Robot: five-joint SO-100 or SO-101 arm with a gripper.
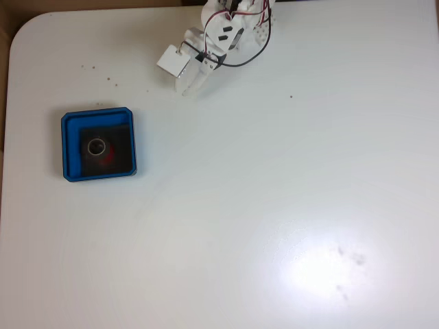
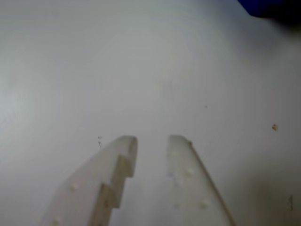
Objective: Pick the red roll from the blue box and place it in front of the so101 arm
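In the fixed view the blue box [image 1: 98, 144] sits on the white table at the left. Inside it lies the red roll [image 1: 99, 149], flat on the dark floor with its pale core up. The so101 arm [image 1: 230, 31] reaches in from the top edge, and its gripper [image 1: 190, 88] hangs over bare table well to the upper right of the box. The wrist view shows the gripper [image 2: 153, 141] with its two white fingers shut and nothing in it. A corner of the blue box [image 2: 270, 7] shows at that view's top right.
The white table [image 1: 274, 205] spreads wide to the right and below the box, with a bright glare patch at the lower right. A few small dark specks [image 1: 110, 79] lie near the top left. The table's rounded corner is at the upper left.
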